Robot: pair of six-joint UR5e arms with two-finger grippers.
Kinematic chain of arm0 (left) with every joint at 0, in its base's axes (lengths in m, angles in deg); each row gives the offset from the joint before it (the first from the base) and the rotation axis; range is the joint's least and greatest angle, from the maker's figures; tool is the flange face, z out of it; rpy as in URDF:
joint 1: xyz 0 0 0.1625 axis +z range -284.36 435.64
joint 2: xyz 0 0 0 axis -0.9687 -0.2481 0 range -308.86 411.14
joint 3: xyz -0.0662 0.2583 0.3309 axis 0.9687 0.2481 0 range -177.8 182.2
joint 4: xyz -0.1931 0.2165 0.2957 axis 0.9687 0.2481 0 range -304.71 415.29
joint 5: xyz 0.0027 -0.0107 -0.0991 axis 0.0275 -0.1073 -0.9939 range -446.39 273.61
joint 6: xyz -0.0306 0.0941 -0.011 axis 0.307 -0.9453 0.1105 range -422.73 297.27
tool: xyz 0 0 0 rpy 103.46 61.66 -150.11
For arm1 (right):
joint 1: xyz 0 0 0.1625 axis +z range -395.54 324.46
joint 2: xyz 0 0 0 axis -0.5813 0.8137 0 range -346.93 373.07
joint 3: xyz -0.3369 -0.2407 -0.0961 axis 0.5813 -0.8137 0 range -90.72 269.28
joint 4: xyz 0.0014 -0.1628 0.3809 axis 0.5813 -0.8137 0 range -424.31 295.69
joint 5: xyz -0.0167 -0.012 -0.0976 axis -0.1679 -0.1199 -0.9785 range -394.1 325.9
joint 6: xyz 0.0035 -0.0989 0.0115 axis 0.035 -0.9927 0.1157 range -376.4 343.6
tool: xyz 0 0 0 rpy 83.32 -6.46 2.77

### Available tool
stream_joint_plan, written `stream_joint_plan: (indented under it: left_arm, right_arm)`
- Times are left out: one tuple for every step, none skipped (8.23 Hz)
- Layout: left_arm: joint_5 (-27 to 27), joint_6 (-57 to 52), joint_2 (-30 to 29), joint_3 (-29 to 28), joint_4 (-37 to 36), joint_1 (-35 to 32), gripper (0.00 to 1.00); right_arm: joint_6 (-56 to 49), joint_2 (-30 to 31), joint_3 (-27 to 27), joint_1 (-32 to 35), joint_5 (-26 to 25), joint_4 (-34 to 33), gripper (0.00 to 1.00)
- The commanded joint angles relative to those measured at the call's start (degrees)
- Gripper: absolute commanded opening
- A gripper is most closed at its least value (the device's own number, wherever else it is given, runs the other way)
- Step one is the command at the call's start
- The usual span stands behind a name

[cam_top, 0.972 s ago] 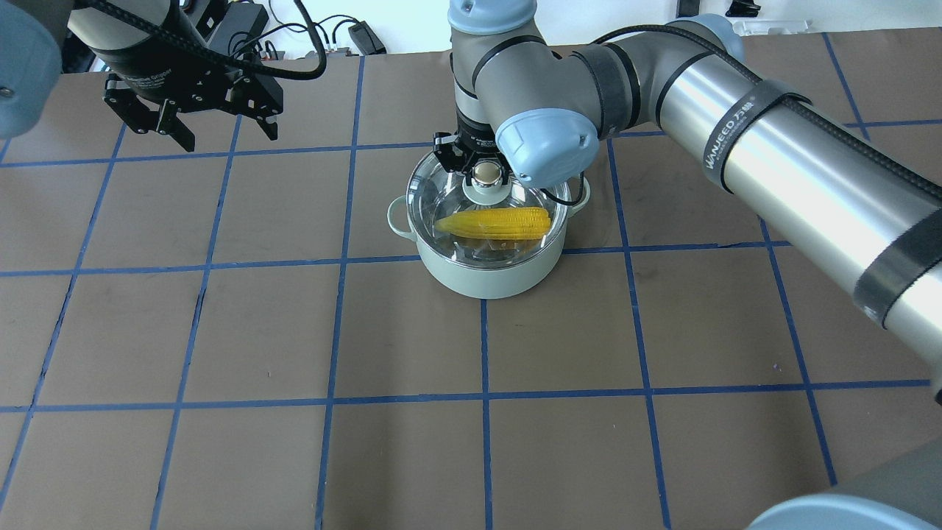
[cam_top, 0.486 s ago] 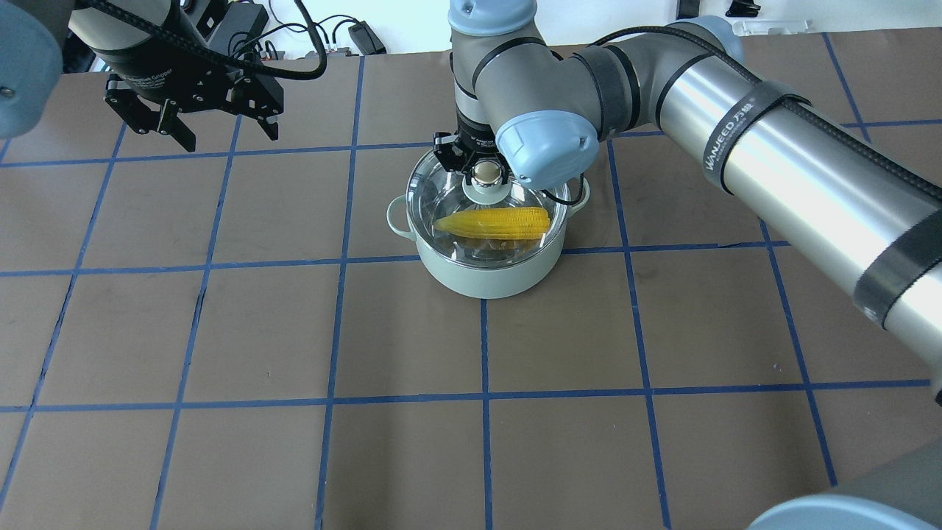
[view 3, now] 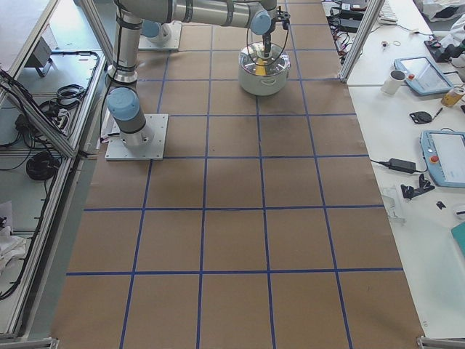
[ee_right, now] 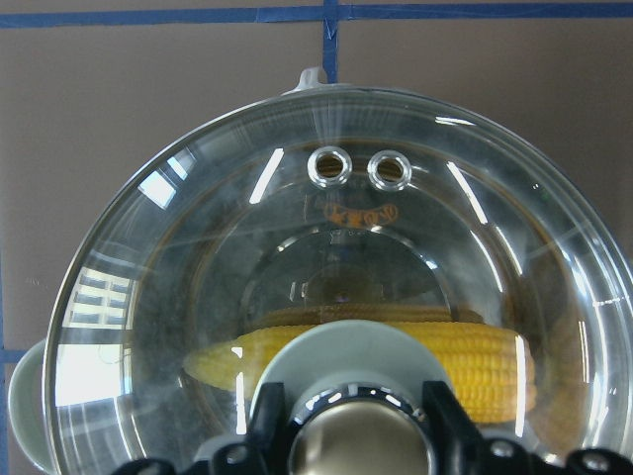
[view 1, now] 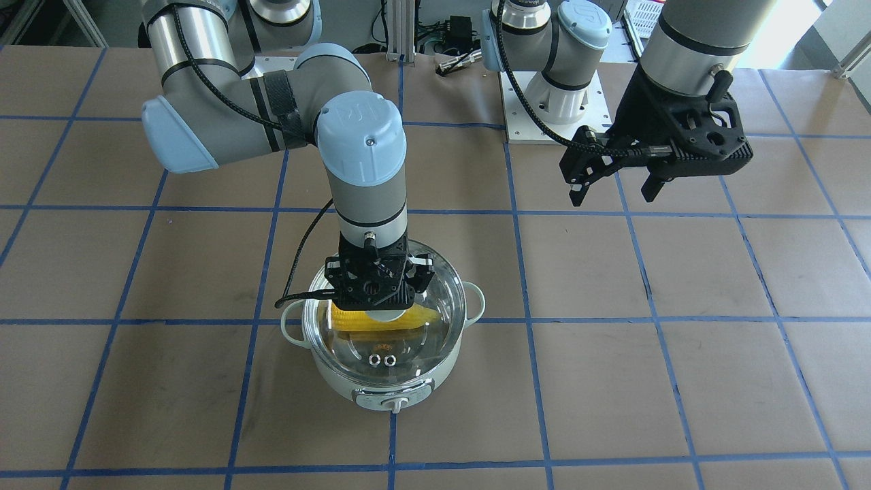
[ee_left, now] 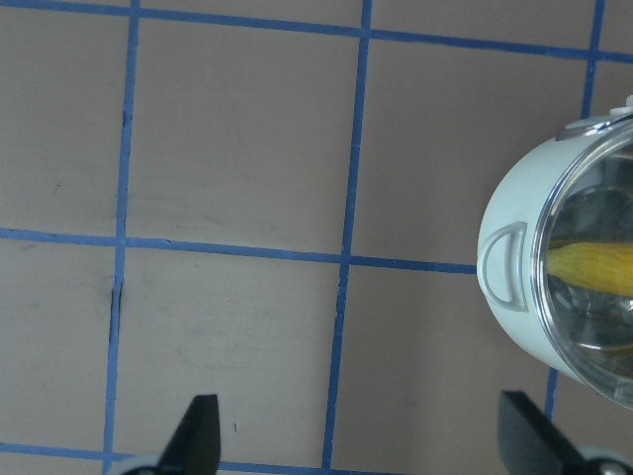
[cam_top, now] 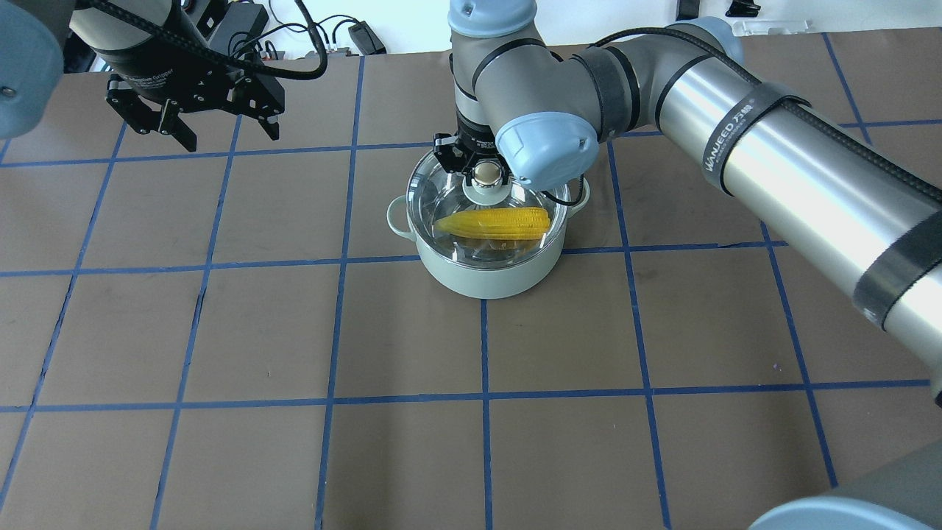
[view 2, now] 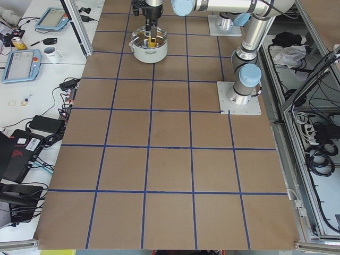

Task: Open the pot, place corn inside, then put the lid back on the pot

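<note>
My right pincer (cam_top: 484, 174) is pinching the lid knob (ee_right: 361, 447), one finger on each side, wrist pointing straight down. The lid (ee_right: 198, 257) is clear glass w/ a pale green base under that knob and 2 small metal vent rings (ee_right: 329, 166) side by side near the rim. It sits flat on the pot (cam_top: 482, 280), rim to rim. Thru the glass I see the corn (cam_top: 494, 222): bright yellow, tapered to a point at one end, lying across the pot's shiny steel inside. The pot is round, pale mint green, w/ 2 loop handles (ee_left: 489, 267) on opp. sides and a control knob (view 1: 395, 405) low on the front. It stands on the brown surface (cam_top: 221, 331), on a crossing of the blue tape lines (cam_top: 333, 331). My left pincer (view 1: 616, 194) hangs well apart from the pot, fingers spread, nothing btwn them. Count: 1 pot, 1 lid, 1 corn, 2 vent rings, 2 handles, 2 pincers.
</note>
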Motion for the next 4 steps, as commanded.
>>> stream_joint_plan:
  left_arm:
    - [-0.10, 0.09, -0.09, 0.00, -0.26, 0.00, 1.00]
    - [-0.10, 0.09, -0.18, 0.00, -0.26, 0.00, 1.00]
    - [-0.10, 0.09, -0.18, 0.00, -0.27, 0.00, 1.00]
    - [-0.10, 0.09, -0.18, 0.00, -0.27, 0.00, 1.00]
  right_arm:
    - [-0.06, -0.07, 0.11, 0.00, 0.00, 0.10, 0.31]
    - [0.02, -0.07, 0.02, 0.00, 0.00, 0.01, 0.37]
    - [-0.06, -0.16, 0.02, 0.00, 0.00, 0.01, 0.46]
    - [-0.15, -0.16, 0.02, 0.00, 0.00, 0.01, 0.49]
